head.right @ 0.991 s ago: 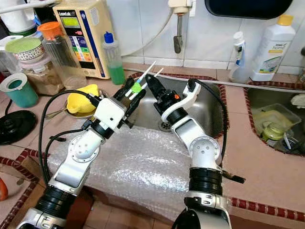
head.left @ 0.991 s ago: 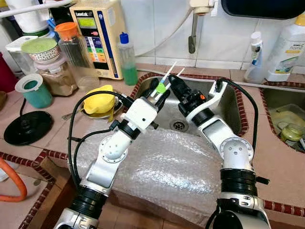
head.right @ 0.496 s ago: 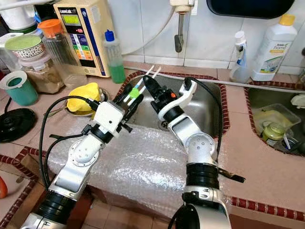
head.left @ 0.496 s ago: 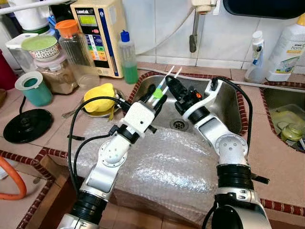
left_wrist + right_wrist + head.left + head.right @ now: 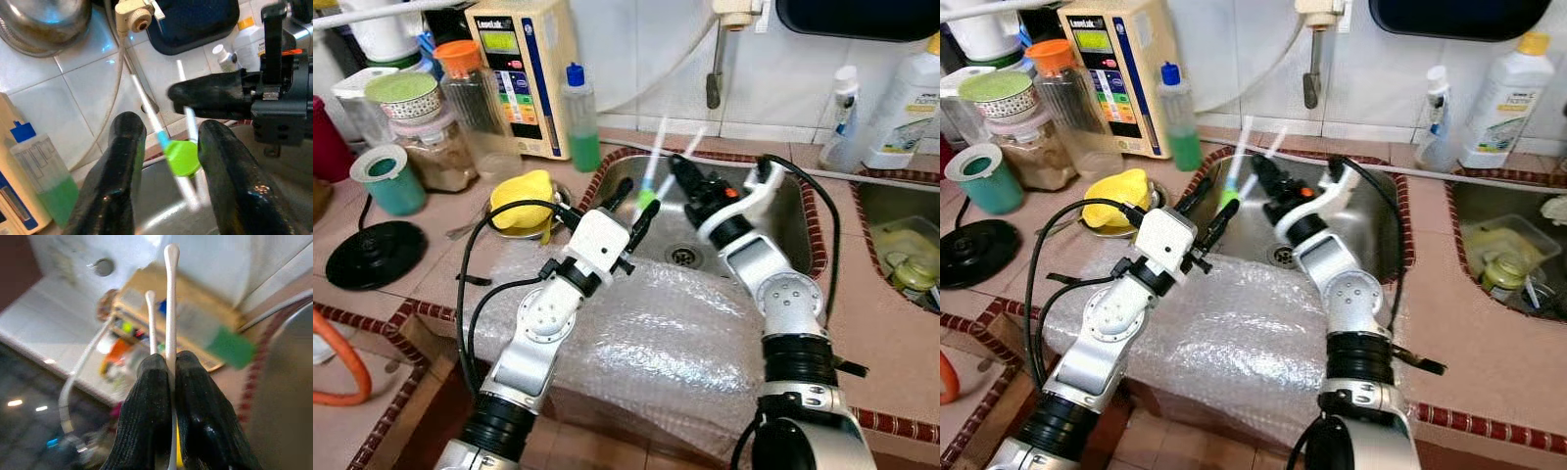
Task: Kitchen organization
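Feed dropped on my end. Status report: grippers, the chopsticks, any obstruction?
Right gripper shut on white chopsticks, over the sink. Left gripper open around their green connector, not clamped. Faucet hangs just behind.

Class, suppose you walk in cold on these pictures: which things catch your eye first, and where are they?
Two silver arms meet over the steel sink. The right hand is shut on thin white sticks, while the open left hand flanks their lime-green piece. Below them, bubble wrap drapes the counter's front edge, and a yellow cloth lies left of the sink.
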You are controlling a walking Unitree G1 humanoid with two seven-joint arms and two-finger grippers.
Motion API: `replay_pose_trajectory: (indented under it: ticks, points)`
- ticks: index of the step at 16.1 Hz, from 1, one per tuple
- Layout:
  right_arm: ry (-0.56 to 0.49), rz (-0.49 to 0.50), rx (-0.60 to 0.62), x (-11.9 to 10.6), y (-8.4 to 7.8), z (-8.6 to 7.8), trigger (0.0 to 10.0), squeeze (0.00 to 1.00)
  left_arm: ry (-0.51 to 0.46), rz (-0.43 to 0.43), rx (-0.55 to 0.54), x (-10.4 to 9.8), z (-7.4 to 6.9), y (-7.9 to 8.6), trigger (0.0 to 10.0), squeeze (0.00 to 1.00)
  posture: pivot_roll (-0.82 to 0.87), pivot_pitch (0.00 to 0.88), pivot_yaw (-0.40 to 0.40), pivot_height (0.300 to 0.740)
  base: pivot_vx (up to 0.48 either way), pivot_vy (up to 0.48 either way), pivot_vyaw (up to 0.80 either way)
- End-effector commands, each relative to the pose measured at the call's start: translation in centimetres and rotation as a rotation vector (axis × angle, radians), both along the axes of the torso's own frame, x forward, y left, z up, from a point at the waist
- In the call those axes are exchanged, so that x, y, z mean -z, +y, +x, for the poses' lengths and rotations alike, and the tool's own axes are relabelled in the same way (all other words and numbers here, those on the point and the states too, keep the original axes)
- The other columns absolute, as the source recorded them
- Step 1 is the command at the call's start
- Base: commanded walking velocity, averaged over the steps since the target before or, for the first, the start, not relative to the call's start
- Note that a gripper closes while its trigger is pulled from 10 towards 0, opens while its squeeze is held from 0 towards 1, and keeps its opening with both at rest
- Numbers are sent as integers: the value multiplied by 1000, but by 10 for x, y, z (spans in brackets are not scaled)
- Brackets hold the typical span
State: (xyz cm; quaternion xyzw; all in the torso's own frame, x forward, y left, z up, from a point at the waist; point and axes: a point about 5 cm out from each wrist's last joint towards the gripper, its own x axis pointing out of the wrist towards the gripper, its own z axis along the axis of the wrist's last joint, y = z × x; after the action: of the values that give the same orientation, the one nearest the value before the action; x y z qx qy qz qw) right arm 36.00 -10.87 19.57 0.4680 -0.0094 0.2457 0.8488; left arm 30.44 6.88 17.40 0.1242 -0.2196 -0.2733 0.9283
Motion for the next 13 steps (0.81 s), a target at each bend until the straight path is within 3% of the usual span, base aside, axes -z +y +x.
replay_pose_trajectory:
  ticks: [1, 4, 5, 6, 7, 8, 11, 13]
  points:
    - [-12, -48, 26, -2, 3, 2, 0, 0, 6, -16, 4, -5, 3, 2, 10000, 1000, 78, 0, 66, 740, 0, 0, 0]
    - [-64, -232, 118, -2, -5, 8, 0, 0, 61, -54, 12, -5, 7, 3, 10000, 1000, 89, 0, 54, 740, 0, 0, 0]
    - [-114, -416, 175, 1, -7, 11, 0, 0, 175, -107, 18, 2, 9, 5, 10000, 1000, 92, 0, 51, 740, 0, 0, 0]
    - [-144, -521, 198, 3, -8, 12, 0, 0, 228, -133, 13, 6, 10, 7, 10000, 1000, 93, 0, 52, 740, 0, 0, 0]
    - [-191, -697, 225, 9, -9, 13, 0, 0, 301, -135, 16, 14, 10, 10, 10000, 1000, 93, 0, 52, 740, 0, 0, 0]
    - [-229, -935, 273, 19, -12, 14, 0, 0, 343, -151, 40, 20, 6, 12, 10000, 1000, 103, 0, 50, 740, 0, 0, 0]
    - [-264, -1085, 254, 35, -13, 11, 0, 0, 457, -149, 80, 33, 0, 16, 10000, 1000, 111, 0, 58, 740, 0, 0, 0]
    - [-257, -1160, 243, 46, -17, 11, 0, 0, 467, -107, 92, 36, -2, 17, 10000, 1000, 113, 0, 61, 740, 0, 0, 0]
